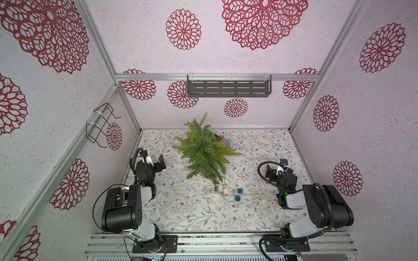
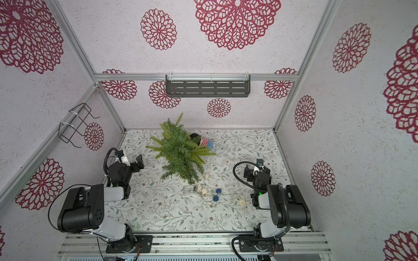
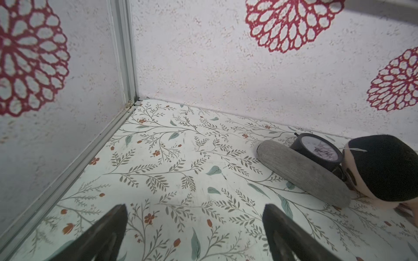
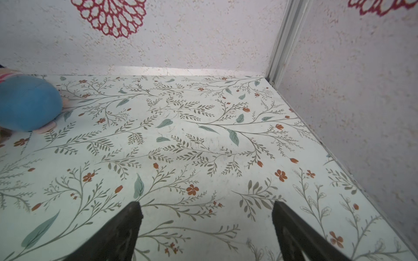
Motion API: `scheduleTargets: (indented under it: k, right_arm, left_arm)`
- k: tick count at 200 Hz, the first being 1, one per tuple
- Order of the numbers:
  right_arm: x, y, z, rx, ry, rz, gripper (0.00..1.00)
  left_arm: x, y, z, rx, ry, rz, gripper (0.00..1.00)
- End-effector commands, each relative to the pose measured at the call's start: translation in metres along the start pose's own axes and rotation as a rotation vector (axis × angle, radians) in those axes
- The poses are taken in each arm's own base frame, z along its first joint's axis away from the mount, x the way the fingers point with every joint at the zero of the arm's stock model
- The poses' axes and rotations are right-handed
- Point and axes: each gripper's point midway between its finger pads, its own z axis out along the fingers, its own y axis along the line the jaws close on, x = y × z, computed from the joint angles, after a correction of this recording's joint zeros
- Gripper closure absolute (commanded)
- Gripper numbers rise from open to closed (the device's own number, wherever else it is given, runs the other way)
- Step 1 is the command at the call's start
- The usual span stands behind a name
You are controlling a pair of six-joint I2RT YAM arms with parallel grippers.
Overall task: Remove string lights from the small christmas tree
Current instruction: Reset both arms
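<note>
My left gripper (image 3: 194,206) is spread wide with nothing between its fingers (image 3: 113,226), only bare flowered worktop (image 3: 172,158), and it points toward the back left corner. In a top view it sits at the left edge of the worktop (image 1: 161,163), well apart from the small christmas tree (image 1: 203,153). My right gripper (image 4: 206,203) is released too, jaws wide and empty, facing the back right corner. From above I see it near the right edge (image 1: 274,166), also clear of the tree. The string lights (image 1: 226,192) lie on the worktop just in front of the tree, between my two arms, with their clear box (image 1: 209,189) at the left end. Cream and blue balls trail off to the right, and the farthest cream ball (image 1: 263,201) is near the right arm. One cream ball sits right at the lowest branch tips, and I cannot tell whether the wire touches the needles there. The tree is in the middle of the worktop, its tip toward the back wall in both top views. Behind it I make out a blue rounded toy (image 4: 27,101). My left wrist view shows a small dark clock (image 3: 316,150) leaning against a grey oblong piece (image 3: 303,171).
</note>
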Motion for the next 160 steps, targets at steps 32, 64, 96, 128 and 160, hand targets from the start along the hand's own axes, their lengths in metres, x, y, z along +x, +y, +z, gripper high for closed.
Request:
scheduleTargets:
  k: [32, 64, 96, 128, 160]
  right_arm:
    - [-0.0161, -0.0065, 0.0035, 0.033, -0.042, 0.026, 0.01]
    - [-0.0165, -0.0060, 0.0023, 0.033, -0.046, 0.026, 0.01]
    - [-0.0168, -0.0062, 0.0023, 0.034, -0.047, 0.025, 0.01]
    - [-0.0162, -0.0061, 0.0024, 0.034, -0.045, 0.026, 0.01]
    - [-0.0164, -0.0063, 0.0027, 0.034, -0.045, 0.026, 0.01]
  left_arm:
    - [0.0107, -0.0053, -0.0024, 0.023, 0.041, 0.052, 0.03]
    - [0.0100, 0.0031, -0.0029, -0.044, 0.037, 0.046, 0.03]
    - [0.0098, 0.0019, -0.0035, -0.065, 0.033, 0.061, 0.03]
    - [0.0100, 0.0020, -0.0031, -0.066, 0.033, 0.064, 0.03]
    - [0.0097, 0.0022, -0.0027, -0.065, 0.034, 0.062, 0.03]
